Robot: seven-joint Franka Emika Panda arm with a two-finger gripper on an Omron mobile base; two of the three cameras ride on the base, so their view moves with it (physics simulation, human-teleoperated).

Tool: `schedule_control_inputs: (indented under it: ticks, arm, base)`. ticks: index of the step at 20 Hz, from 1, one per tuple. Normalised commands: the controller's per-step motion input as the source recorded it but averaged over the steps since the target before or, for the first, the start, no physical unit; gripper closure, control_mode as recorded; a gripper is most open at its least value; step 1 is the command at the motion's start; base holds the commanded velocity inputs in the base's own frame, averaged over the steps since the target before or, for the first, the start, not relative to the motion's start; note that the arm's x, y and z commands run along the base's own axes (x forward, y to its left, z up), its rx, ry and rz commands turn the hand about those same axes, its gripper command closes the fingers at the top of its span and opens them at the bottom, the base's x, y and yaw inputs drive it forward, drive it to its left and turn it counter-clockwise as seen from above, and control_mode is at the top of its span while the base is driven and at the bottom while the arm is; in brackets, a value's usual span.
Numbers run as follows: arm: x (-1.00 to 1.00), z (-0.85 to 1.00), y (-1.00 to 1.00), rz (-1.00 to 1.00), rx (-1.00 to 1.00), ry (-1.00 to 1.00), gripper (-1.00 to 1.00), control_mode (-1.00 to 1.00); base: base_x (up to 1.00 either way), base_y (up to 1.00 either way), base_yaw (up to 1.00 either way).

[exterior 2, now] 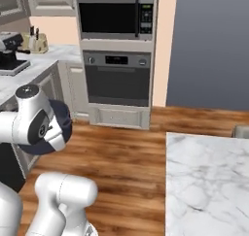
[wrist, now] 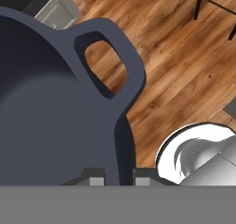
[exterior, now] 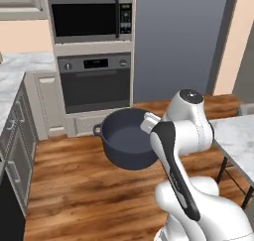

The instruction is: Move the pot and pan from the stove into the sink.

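**Pot carried by its rim, in the air over the kitchen floor**

The pot [exterior: 128, 145] hangs above the wooden floor [exterior: 74, 185], in front of the wall oven [exterior: 95, 82] and away from any counter. The gripper [wrist: 119, 174] is pinched on the pot's rim wall, one fingertip [wrist: 95, 179] inside and the other outside, just beside a loop handle [wrist: 110, 61].

Held by one edge like this, a deep pot will likely want to swing or tip, so I judge it a heavy, stiff load that calls for slow moves. Its skin looks smooth and matte, probably slippery under small pads. The thin wall gives a narrow bite; the loop handle beside it could stop sideways slipping.

The pot is round, dark blue-grey, deep and bare inside, with a second small loop on the far side. The floor is warm brown planking with visible grain. A white marble counter [exterior 2: 209, 181] with grey veins lies to the right
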Motion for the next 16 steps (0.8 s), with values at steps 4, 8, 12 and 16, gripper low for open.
schedule_control_inputs:
  ticks: [4, 8, 12, 16]
  arm:
    - [0.00, 0.00, 0.00, 0.00, 0.00, 0.00, 1.00, 1.00]
    - [0.00, 0.00, 0.00, 0.00, 0.00, 0.00, 1.00, 1.00]
    - [0.00, 0.00, 0.00, 0.00, 0.00, 0.00, 1.00, 1.00]
    - [0.00, 0.00, 0.00, 0.00, 0.00, 0.00, 1.00, 1.00]
  base:
    - [0.20, 0.00, 0.41]
    - [0.15, 0.00, 0.43]
    - [0.08, 0.00, 0.45]
    - [0.01, 0.00, 0.47]
